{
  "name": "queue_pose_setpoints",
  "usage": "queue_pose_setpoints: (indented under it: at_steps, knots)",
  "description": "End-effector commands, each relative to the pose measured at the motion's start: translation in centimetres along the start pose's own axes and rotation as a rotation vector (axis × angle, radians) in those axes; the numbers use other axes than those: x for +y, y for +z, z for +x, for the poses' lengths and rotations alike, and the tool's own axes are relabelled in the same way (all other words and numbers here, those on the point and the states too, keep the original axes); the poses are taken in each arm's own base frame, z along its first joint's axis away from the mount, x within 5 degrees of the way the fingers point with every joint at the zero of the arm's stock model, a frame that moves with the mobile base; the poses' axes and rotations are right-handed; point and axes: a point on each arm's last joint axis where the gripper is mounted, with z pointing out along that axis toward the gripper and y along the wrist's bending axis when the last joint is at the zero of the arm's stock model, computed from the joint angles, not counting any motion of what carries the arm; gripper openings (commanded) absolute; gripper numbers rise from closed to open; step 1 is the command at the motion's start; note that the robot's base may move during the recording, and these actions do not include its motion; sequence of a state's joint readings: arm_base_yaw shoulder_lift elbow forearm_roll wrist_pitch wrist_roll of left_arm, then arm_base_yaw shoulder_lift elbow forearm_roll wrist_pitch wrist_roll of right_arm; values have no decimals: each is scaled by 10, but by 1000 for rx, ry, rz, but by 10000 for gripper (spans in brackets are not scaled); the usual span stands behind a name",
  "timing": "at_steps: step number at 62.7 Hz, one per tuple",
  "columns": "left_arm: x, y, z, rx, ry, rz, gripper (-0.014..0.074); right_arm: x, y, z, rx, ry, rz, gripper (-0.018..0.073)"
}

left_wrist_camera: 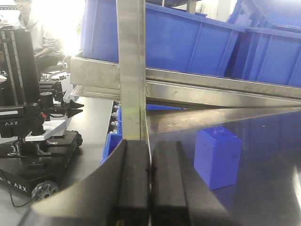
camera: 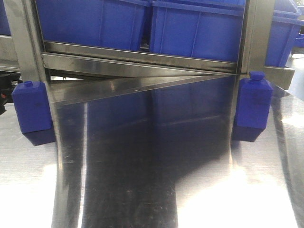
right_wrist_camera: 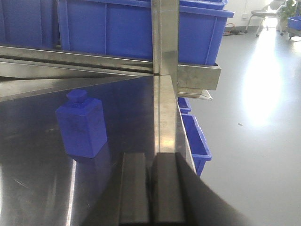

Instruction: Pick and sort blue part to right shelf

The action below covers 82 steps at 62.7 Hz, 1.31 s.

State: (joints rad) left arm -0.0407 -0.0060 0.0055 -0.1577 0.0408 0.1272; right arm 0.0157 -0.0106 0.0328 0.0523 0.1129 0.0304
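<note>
Left tool (left_wrist_camera: 150, 157) slightly open, a narrow gap between its black pads (left_wrist_camera: 134, 188), holding no part; right tool (right_wrist_camera: 149, 165) the same, pads (right_wrist_camera: 165, 188) slightly apart; both sit low over the steel tabletop (camera: 142, 180), well short of its rear edge.

Two blue parts are out, both upright, cap on top, standing on the tabletop and not on the rack; left blue part (camera: 32, 107) (left_wrist_camera: 217, 157) is at the rear-left corner, just beside the left upright (camera: 21, 42); right blue part (camera: 254, 105) (right_wrist_camera: 81, 125) is at the rear-right corner, just beside the right upright (camera: 256, 33); they are well apart, with bare, mirror-like steel between.

Right shelf (camera: 142, 59): steel front rail runs along the tabletop's rear edge; large blue tubs (camera: 95, 19) sit side by side on the level above the rail.

Right wrist view: smaller blue bins (right_wrist_camera: 195, 136) sit below the tabletop's right edge, grey floor beyond; left wrist view: a second black rig marked ARX (left_wrist_camera: 28, 141) stands off the left edge, with a seated person (left_wrist_camera: 35, 33) behind it.
</note>
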Motion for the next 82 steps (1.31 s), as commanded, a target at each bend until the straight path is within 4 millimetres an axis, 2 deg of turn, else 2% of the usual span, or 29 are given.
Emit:
queue_pose_setpoints:
  at_steps: [1, 30, 39, 45, 57, 61, 66, 74, 82]
  knots:
    - [1, -1, 0, -74, -10, -9, 123, 1, -4, -17, -130, -1, -7, 129]
    - [2, -2, -6, -143, -10, -18, 123, 1, -4, -17, -130, -1, -7, 129]
    - [4, -6, -24, -323, -28, -42, 123, 1, -4, -17, -130, -1, -7, 129]
    - [5, -9, -41, -350, -90, -40, 123, 1, -4, -17, -130, -1, -7, 129]
    - [-5, -8, -101, -155, -85, 35, 151, 1, -4, -17, -130, -1, -7, 129]
    - [-8, -4, -120, -79, -81, 55, 198, 1, -4, -17, -131, -1, -7, 129]
    - [-11, 6, -140, 20, -76, 75, 298, 1, -4, -17, -131, -1, -7, 129]
    - [-15, 29, -158, 186, -82, 101, 449, 1, -4, -17, -131, -1, -7, 129]
    - [-19, 55, -161, 360, -118, 133, 515, 1, -4, -17, -132, -1, -7, 129]
